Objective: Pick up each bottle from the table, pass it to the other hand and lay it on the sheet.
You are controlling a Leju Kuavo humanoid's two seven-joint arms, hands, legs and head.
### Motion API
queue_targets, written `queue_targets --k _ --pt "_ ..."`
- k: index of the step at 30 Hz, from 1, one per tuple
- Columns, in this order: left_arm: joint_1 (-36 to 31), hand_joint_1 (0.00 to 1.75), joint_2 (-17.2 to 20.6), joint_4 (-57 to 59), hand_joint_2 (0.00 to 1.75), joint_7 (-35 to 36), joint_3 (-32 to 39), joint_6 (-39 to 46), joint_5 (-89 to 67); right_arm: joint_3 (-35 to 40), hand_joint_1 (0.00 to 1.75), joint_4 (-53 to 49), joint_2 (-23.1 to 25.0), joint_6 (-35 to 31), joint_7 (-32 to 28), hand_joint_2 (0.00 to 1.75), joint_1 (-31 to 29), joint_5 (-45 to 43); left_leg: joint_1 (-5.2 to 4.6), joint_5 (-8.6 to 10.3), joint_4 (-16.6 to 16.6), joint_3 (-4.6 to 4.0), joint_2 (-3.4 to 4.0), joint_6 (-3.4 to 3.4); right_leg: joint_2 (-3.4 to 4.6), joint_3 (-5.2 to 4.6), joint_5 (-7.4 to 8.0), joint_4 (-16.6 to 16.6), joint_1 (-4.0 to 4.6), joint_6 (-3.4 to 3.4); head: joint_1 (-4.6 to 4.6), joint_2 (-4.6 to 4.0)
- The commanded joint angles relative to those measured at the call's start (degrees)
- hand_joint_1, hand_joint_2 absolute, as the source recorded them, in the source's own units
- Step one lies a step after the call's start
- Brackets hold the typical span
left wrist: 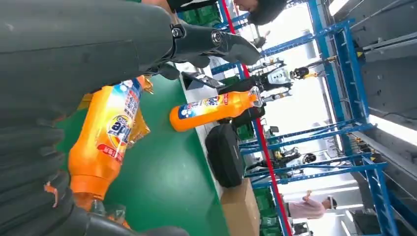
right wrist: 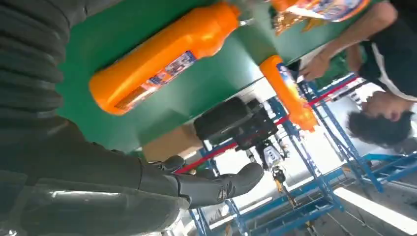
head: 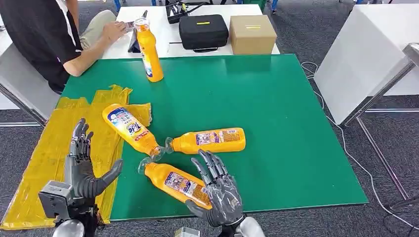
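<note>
Table: a green table top carried four orange bottles; a white table stood past its far edge.
Sheet: a crinkled yellow sheet lay over the table's left edge and near-left corner.
Bottle on sheet: one bottle lay on its side at the sheet's right border, base on the yellow plastic, neck pointing toward the table's middle.
Middle bottle: a second bottle lay flat on the green near the middle of the table, its cap end close to the neck of the bottle on sheet.
Near bottle: a third bottle lay on its side close to the near edge, base end partly under the right hand.
Standing bottle: a fourth bottle stood upright at the far edge, toward the far-left corner.
Left hand: the left hand was over the sheet at the near-left corner, fingers straight and spread, thumb out, holding nothing.
Right hand: the right hand was over the near edge, fingers fanned wide and empty; whether it touched the near bottle could not be told.
Person: a person in a black top sat at the far-left corner, one hand on the white table.
Far items: a black case and a cardboard box sat side by side on the white table.
</note>
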Motion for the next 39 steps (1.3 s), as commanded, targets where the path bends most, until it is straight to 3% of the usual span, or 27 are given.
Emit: queue_targets --k 1,14,39 --pt "-3.6 0.00 -1.1 5.5 1.75 0.7 -1.7 0.0 0.5 0.6 0.00 7.6 -0.1 3.1 5.0 1.75 -3.1 4.0 0.05 0.01 -0.1 0.15 -0.06 -0.13 -0.07 0.19 0.01 -0.1 0.04 -0.03 0.00 -0.02" --pt "-3.5 0.00 -2.0 3.9 1.75 0.4 -0.6 -1.8 1.0 0.4 0.00 11.9 1.9 5.9 5.4 1.75 -5.7 4.1 0.05 -0.01 -0.1 0.15 0.03 -0.14 0.01 0.18 0.01 -0.1 0.04 -0.04 -0.02 -0.02" --pt "-2.7 0.00 -2.2 -0.7 1.75 -0.3 -6.3 -2.2 -1.4 0.8 0.00 22.5 5.3 3.7 6.3 1.75 -10.0 4.1 0.07 -0.02 0.0 0.12 0.06 -0.14 0.03 0.15 0.01 -0.1 0.06 -0.04 0.00 -0.02"
